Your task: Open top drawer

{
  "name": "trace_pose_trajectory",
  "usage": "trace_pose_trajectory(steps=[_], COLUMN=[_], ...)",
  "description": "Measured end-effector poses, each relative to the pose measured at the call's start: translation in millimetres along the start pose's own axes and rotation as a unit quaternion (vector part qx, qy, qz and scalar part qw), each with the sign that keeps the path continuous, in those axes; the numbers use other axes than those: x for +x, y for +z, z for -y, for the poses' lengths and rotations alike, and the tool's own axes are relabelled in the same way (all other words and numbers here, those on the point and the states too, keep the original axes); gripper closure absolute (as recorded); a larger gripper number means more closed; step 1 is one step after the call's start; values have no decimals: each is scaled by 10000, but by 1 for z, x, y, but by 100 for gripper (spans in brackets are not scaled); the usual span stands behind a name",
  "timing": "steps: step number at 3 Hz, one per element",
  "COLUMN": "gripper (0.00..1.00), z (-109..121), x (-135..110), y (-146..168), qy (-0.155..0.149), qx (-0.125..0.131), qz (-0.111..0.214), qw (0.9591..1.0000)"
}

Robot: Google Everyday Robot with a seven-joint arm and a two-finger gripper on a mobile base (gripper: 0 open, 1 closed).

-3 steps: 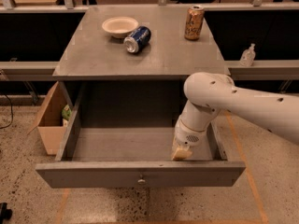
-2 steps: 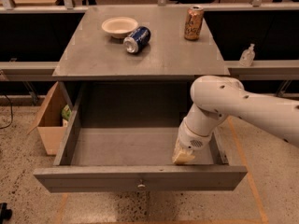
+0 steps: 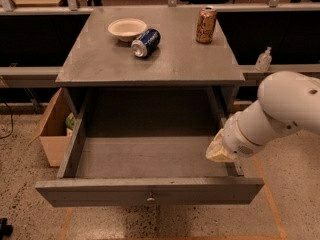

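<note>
The top drawer [image 3: 90, 191] stands pulled far out from under the grey table [image 3: 100, 64], front panel nearest the camera, its small knob [image 3: 150, 199] at the centre. The gripper [image 3: 219, 152] sits at the drawer's right side wall near the front corner, well apart from the knob. The bulky white arm [image 3: 280, 109] hides most of it, so I cannot tell whether it is released or clenched. On the table are a bowl [image 3: 126, 28], a blue can [image 3: 146, 42] on its side and a tan can [image 3: 205, 25] upright. A cardboard box [image 3: 50, 129] stands on the floor at left
</note>
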State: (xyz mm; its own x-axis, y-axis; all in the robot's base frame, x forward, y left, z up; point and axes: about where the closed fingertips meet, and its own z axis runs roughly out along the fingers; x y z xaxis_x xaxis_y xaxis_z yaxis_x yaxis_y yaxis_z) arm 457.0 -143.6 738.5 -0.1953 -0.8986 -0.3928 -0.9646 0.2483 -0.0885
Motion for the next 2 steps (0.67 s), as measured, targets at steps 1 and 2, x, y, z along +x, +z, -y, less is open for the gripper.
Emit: trace_pose_trajectory(steps=[1,2], gripper=[100,82], z=[21,20], x=[16,17], y=[-52,-60], qy=[31,-63], qx=[679,745], qz=[503,567], qw=[9964,9956])
